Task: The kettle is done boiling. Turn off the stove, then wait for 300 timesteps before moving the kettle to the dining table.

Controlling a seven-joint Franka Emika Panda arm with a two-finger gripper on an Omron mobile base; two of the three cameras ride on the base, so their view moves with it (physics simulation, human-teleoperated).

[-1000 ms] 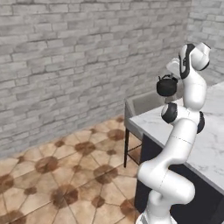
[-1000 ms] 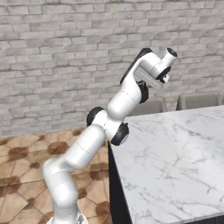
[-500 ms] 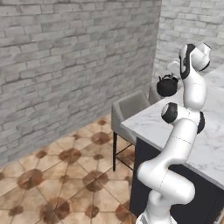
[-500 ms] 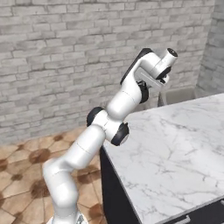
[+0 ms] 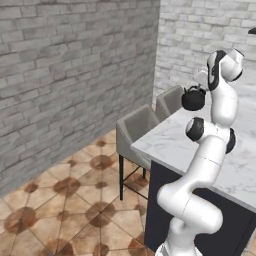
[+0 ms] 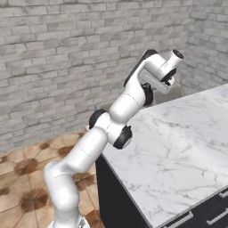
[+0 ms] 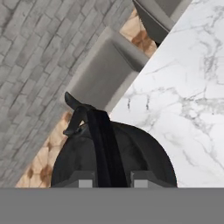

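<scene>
Base has driven on; view now takes in table (image 5: 175,142) corner, two chairs (image 5: 137,127). Gripper (image 7: 111,177) clamps kettle (image 5: 193,98) handle, kettle hanging above table edge.

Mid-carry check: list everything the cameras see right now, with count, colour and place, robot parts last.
kettle: one, black, held up in the air over the near edge of the table, hanging by its arched handle
table: one, white grey-veined marble top on a dark base, under and ahead of the arm
chairs: two, grey, side by side along the table's far edge, next to the brick wall
brick wall: grey, behind the chairs, turning a corner at the back
floor: brown patterned tiles, beside the table
arm: one, white with dark joints, raised over the table
gripper: one, dark fingertips, shut on the kettle's handle
</scene>
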